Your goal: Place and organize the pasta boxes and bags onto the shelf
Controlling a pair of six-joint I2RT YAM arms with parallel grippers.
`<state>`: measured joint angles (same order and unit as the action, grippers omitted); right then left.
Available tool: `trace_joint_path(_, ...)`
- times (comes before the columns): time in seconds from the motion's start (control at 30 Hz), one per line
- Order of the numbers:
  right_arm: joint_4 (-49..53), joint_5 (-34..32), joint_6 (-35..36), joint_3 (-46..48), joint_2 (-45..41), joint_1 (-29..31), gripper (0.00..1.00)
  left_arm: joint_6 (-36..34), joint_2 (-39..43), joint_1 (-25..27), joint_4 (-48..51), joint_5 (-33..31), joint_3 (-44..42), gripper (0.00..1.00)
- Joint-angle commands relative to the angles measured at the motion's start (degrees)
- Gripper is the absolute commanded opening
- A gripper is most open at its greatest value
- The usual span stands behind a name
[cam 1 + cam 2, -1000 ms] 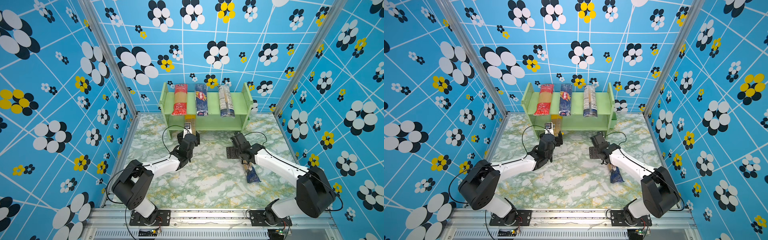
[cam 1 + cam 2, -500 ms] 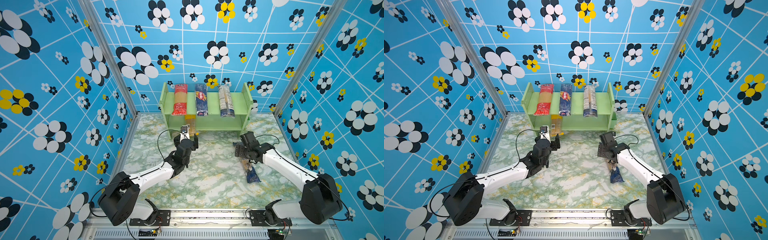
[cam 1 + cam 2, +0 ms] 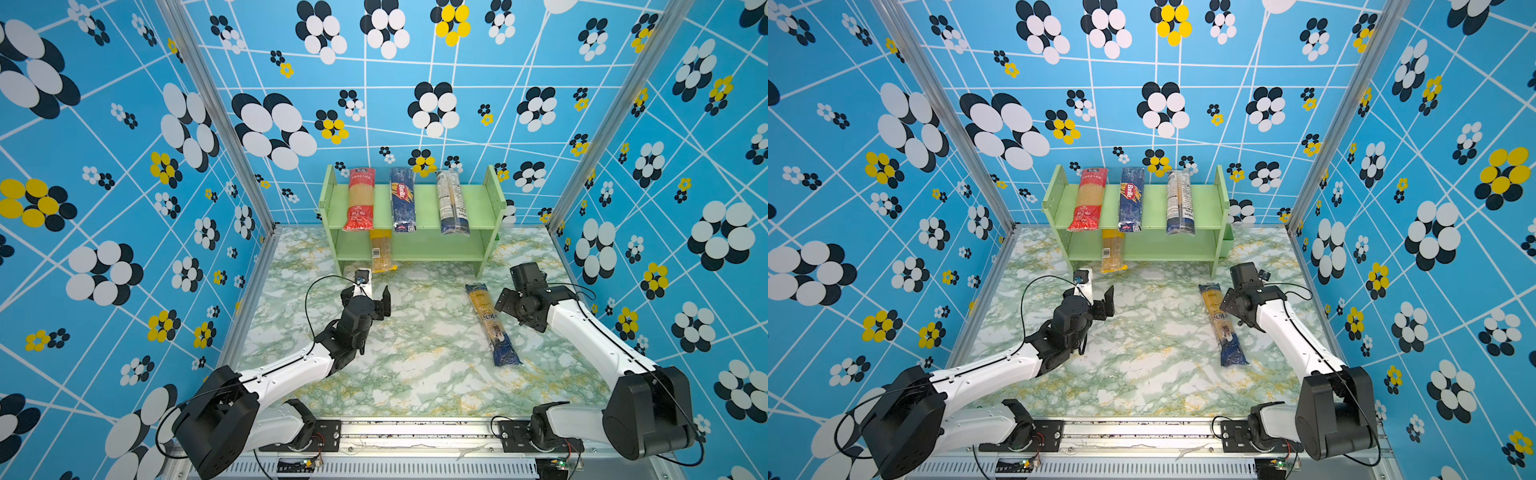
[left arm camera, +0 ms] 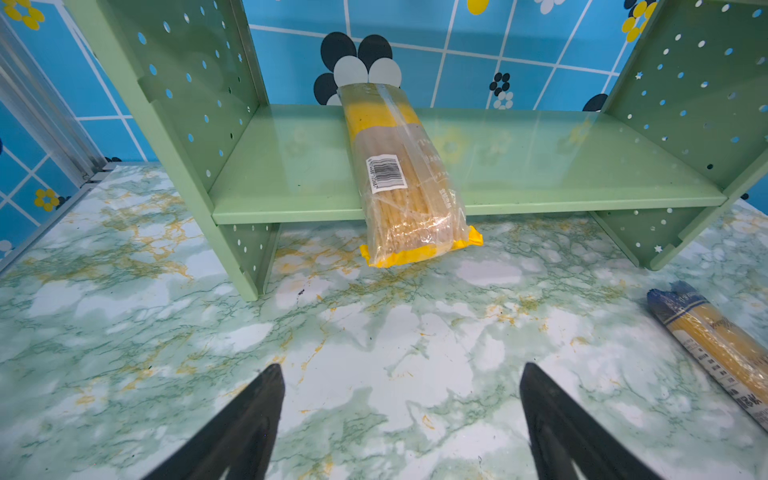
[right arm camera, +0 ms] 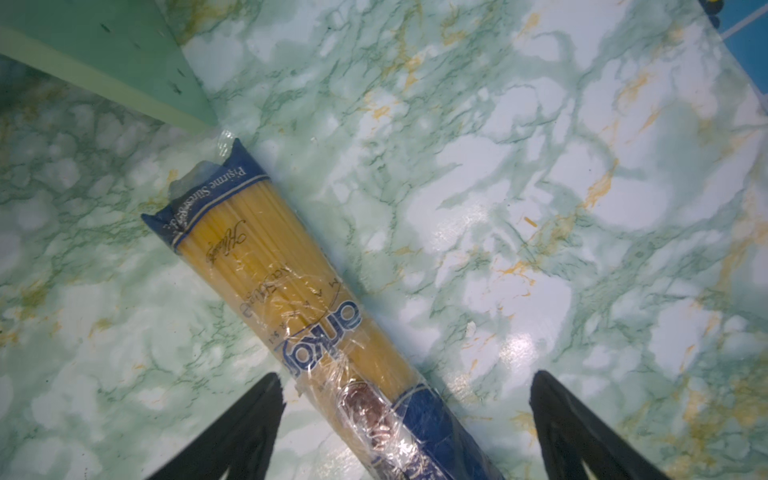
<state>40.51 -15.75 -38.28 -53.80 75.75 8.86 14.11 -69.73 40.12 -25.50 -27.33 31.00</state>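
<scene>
Pasta packs: five in the cell, four on the shelf [image 3: 478, 203] and one off it. The upper tier carries the red bag [image 3: 359, 199], the dark blue Barilla pack [image 3: 402, 199] and the blue pack with white label [image 3: 452, 203]. They lie front to back, side by side with gaps between them. Each overhangs the shelf's front edge, apparently because the packs are longer than the tier is deep.

The yellow-topped clear bag [image 4: 399, 178] lies on the lower tier, toward the panel on the left-arm side. Its front end sags past the edge toward the tabletop [image 3: 415, 374]; contact cannot be confirmed. The clear bag with blue end [image 3: 492, 324] lies flat on the tabletop at a slant, in front of the shelf's other panel, with one end near that panel's foot.

Left gripper [image 4: 401, 370]: in front of the shelf, facing the lower tier, jaws wide, nothing between them.

Right gripper [image 5: 406, 375]: in front of the shelf, just beside and above the slanted bag, jaws wide, bag not gripped.

Judgement: the slanted bag is the remaining item. Open room is the lower tier beside the yellow-topped bag, and the far end of the upper tier. Insert lengthwise. Edges to clear are the overhanging pack ends, the nearer side panel and the small green cup [image 3: 1225, 245] on that panel's outer face.
</scene>
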Motion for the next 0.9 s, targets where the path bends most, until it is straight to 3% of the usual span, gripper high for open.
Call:
trace_joint_path(0.0,3.78,1.07,-0.71,-0.18,0.83,-1.74,0.95,-0.17,1.73,0.22,-0.13,4.31,-2.26,0.9)
trace_joint_path(0.2,7.24,0.1,2.02,-2.89,4.93,-6.61,0.96,1.55,2.39,0.22,-4.26,9.73,-5.0,0.92)
trace_joint_path(0.57,9.74,-0.7,4.31,-5.68,12.46,-6.76,0.96,5.01,-4.28,0.18,-6.02,15.71,-2.83,0.92)
trace_joint_path(0.87,11.31,-0.98,5.02,-4.55,14.5,-6.46,0.95,5.92,-5.16,0.41,-6.11,16.35,-2.73,0.93)
